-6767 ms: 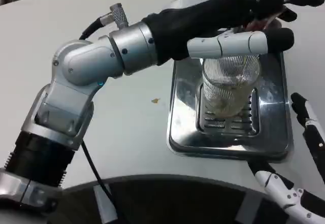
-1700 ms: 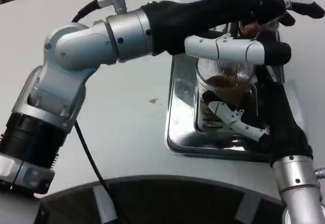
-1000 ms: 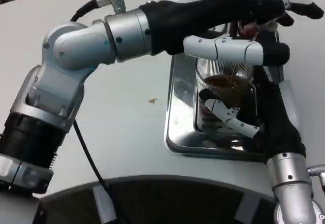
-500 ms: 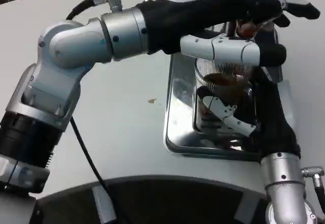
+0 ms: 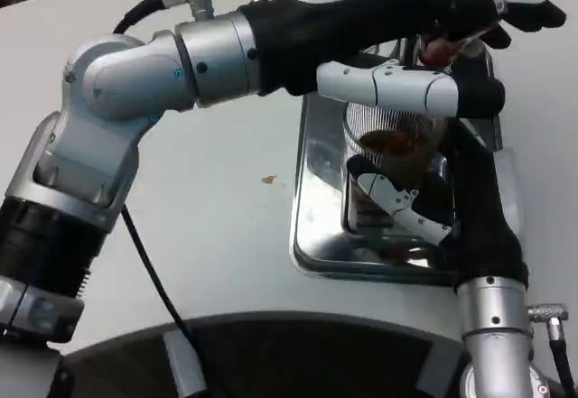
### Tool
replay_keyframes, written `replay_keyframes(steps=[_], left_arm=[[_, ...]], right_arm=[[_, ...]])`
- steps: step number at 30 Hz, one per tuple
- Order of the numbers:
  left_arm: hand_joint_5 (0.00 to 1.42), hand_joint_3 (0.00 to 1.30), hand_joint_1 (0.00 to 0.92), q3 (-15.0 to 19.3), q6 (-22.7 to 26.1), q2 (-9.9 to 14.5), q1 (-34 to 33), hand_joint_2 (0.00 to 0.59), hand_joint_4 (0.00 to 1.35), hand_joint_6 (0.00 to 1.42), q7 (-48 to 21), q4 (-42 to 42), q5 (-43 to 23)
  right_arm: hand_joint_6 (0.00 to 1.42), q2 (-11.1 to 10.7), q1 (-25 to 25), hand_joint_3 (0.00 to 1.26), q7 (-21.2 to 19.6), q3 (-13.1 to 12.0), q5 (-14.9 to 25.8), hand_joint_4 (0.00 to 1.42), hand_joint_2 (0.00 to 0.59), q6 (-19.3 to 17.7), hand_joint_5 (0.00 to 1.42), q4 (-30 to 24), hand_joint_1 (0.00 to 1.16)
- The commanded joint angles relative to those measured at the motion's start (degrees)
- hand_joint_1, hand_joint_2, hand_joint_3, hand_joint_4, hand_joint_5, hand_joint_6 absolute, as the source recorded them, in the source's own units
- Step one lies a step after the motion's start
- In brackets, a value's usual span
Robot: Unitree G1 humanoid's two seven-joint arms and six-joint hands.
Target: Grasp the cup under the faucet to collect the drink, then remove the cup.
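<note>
Cup [image 5: 390, 159] on the drip tray [image 5: 318, 226], white table [image 5: 226, 236].
Right hand [image 5: 424, 208] fingers wrapped around the cup; left hand [image 5: 424, 46] fingers above it, grip unclear.

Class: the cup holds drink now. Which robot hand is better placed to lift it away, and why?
Right. The right robot hand already wraps the cup on the drip tray; the left robot hand reaches above it.

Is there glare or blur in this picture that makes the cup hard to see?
Head view: the steel tray shows bright glare and reflections; the ribbed clear cup reads mainly by its brown drink; the left hand and right hand cover much of it; the image is slightly soft, without strong motion blur.
</note>
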Motion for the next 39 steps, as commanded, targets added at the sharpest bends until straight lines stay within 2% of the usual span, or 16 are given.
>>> replay_keyframes(steps=[1, 10, 13, 17, 23, 30, 39], left_arm=[[0.16, 0.13, 0.0, -0.56, -0.33, 1.56, 2.37, 0.111, 0.1, 0.19, -1.72, -0.13, 1.54], [0.18, 0.1, 0.0, 2.82, -2.77, 0.65, 3.47, 0.099, 0.09, 0.2, 1.21, -0.27, -0.47], [0.18, 0.1, 0.0, 4.14, -3.6, 0.15, 3.81, 0.099, 0.09, 0.21, 2.52, -0.41, -0.94], [0.21, 0.11, 0.0, 6.38, -5.62, -0.99, 4.39, 0.093, 0.12, 0.23, 4.55, -0.37, -2.06], [0.26, 0.14, 0.0, 7.89, -6.75, -1.74, 4.86, 0.092, 0.17, 0.28, 5.2, -0.94, -3.59], [0.31, 0.18, 0.0, 9.23, -6.09, -2.04, 6.45, 0.095, 0.23, 0.32, 5.24, -4.53, -5.39], [0.33, 0.21, 0.0, 11.1, -3.39, -0.41, 10.64, 0.097, 0.26, 0.34, 5.34, -11.11, -7.11]], right_arm=[[0.05, 0.93, 1.01, 0.32, -1.14, 0.26, 0.23, 0.35, 0.234, -1.41, 0.34, 1.59, 0.77], [0.13, 1.29, 1.09, 0.39, -3.07, 0.34, -0.13, 0.45, 0.234, -2.8, 0.44, 2.5, 0.77], [0.16, 1.34, 1.15, 0.42, -3.51, 0.35, -0.18, 0.49, 0.25, -3.1, 0.47, 2.65, 0.77], [0.18, 1.46, 1.25, 0.44, -4.19, 0.32, -0.24, 0.53, 0.256, -3.66, 0.51, 2.86, 0.77], [0.24, 1.55, 1.72, 0.49, -4.98, 0.33, -0.35, 0.58, 0.256, -4.39, 0.58, 2.76, 0.77], [0.28, 1.54, 2.28, 0.51, -5.28, 0.37, -0.55, 0.61, 0.256, -4.93, 0.61, 2.01, 0.77], [0.33, 1.83, 2.81, 0.54, -5.9, 0.41, -1.26, 0.64, 0.234, -5.04, 0.65, 0.84, 0.77]])
